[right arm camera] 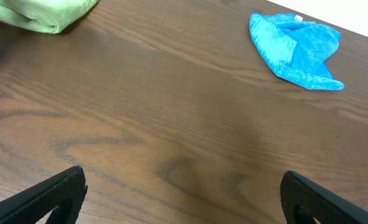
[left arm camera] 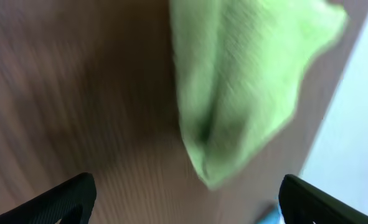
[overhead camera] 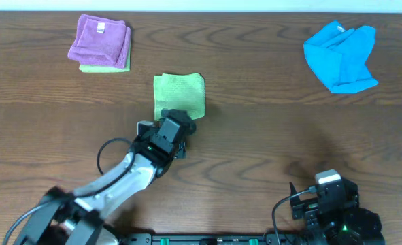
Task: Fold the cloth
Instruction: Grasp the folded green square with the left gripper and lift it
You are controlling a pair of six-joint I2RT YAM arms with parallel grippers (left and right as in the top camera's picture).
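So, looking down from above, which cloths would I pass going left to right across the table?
purple cloth → lime-green cloth → bright blue cloth

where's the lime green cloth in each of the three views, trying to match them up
Overhead: the lime-green cloth lies folded, left of centre in the upper half.
Left wrist: it fills the upper middle and right of the picture, blurred.
Right wrist: only part of it shows, in the top left corner.
Shared landmark: the blue cloth, upper right in both overhead and right wrist; not clearly seen in left wrist.
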